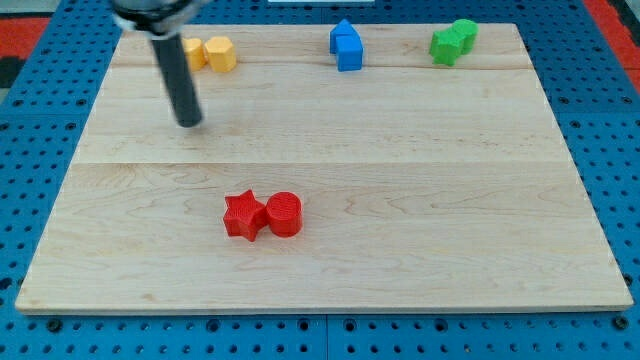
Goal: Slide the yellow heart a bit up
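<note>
Two yellow blocks touch near the board's top left: one (220, 53) on the right, and one (195, 52) partly hidden behind my rod. Which is the heart I cannot tell. My tip (190, 123) rests on the wooden board (400, 220), below and slightly left of the yellow blocks, apart from them.
A blue block (346, 46) sits at the top centre. A green block (453, 41) sits at the top right. A red star (243, 215) touches a red cylinder (285, 213) in the lower middle. Blue pegboard surrounds the board.
</note>
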You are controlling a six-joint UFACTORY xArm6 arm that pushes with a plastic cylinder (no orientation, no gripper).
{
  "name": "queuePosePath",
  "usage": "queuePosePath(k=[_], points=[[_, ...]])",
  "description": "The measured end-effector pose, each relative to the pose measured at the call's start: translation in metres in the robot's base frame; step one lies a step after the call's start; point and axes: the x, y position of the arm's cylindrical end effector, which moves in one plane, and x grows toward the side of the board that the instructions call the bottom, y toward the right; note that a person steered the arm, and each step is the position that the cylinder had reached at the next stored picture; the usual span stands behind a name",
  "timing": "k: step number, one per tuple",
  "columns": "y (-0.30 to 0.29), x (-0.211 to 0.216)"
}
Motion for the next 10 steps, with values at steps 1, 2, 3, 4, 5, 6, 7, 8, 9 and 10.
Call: queuePosePath(k=[1, 2, 3, 4, 5, 6, 7, 8, 9, 10], points=[[-0.041, -0.026], [-0.055, -0.037], [-0.055, -0.037], [-0.061, -0.054], [-0.082, -0.079], [-0.099, -0.086], [-0.077, -0.103], [-0.011, -0.109], [0.016, -0.113], [0.007, -0.137]])
